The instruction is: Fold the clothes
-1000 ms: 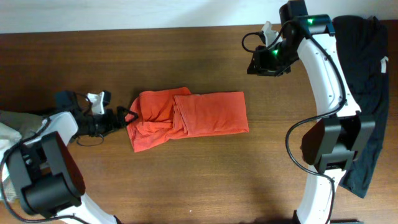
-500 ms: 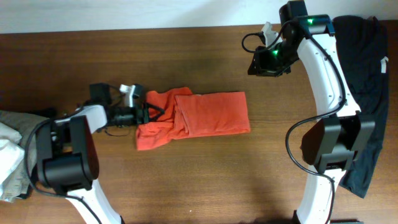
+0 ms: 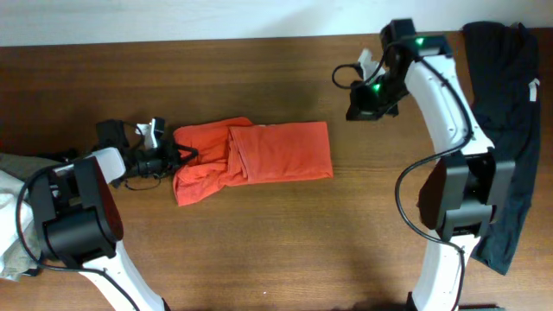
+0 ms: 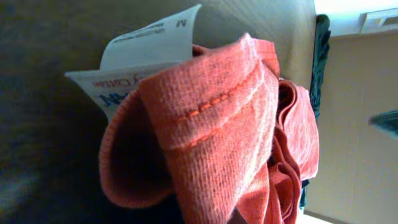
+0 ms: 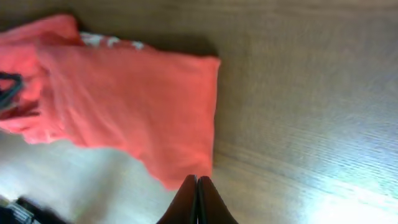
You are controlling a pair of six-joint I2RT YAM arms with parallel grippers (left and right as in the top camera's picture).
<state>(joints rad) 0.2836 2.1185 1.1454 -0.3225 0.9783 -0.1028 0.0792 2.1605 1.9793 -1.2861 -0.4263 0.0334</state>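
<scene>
The red-orange T-shirt (image 3: 259,155) lies part-folded on the wooden table (image 3: 276,250), bunched at its left end. My left gripper (image 3: 175,159) is shut on that bunched left edge. In the left wrist view the gathered orange fabric (image 4: 217,124) fills the frame with a white neck tag (image 4: 146,53) behind it; the fingers themselves are hidden. My right gripper (image 3: 359,105) hovers over bare table beyond the shirt's right end. In the right wrist view the right gripper (image 5: 197,196) is shut and empty, short of the shirt (image 5: 124,99).
A black garment (image 3: 510,95) hangs over the table's right side beside the right arm's base. A pile of khaki and white clothes (image 3: 10,203) sits at the left edge. The table's far edge meets a pale wall (image 3: 173,17).
My left gripper pushed right into the shirt's left end, closed on it and drew it back left. The whole shirt slid left. My right gripper closed fully and dropped slightly.
</scene>
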